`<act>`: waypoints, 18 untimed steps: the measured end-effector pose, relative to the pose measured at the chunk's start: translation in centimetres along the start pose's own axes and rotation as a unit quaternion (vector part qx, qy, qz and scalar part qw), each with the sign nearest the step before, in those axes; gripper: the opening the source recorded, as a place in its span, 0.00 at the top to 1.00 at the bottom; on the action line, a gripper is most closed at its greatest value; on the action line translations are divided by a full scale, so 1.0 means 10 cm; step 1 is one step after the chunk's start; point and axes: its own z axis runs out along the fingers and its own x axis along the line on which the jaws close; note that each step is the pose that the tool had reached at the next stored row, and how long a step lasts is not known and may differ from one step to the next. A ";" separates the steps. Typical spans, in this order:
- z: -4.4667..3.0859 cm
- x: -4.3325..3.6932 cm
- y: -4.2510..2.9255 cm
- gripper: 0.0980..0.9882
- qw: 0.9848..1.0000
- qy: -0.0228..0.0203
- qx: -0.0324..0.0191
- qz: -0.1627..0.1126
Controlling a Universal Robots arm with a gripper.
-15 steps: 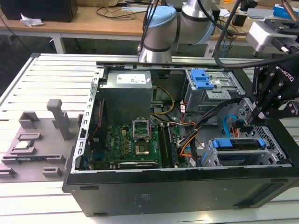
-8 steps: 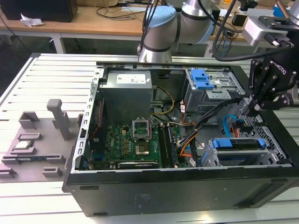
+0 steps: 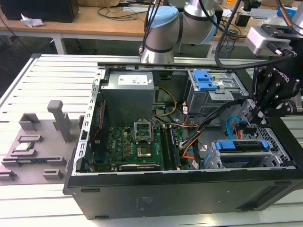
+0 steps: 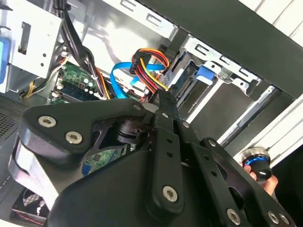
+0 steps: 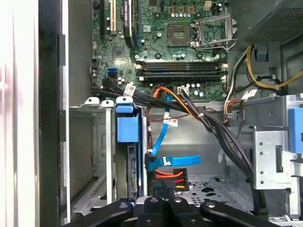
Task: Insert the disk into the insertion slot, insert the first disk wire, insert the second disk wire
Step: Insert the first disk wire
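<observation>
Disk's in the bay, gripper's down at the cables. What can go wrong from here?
1. The gripper is right at the orange-and-yellow wire plug, and the blue cable loops just beside it. A move here may snag or drag that loop.
2. The black cable bundle runs close past the disk, so the arm could catch it.
</observation>
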 end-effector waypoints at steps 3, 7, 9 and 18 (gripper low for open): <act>0.001 0.006 0.000 0.99 1.000 0.002 0.000 0.000; 0.001 0.007 0.000 0.99 1.000 0.002 0.000 0.000; 0.001 0.007 0.000 0.92 1.000 0.002 0.000 0.000; 0.031 0.008 -0.001 0.70 1.000 0.002 0.000 0.000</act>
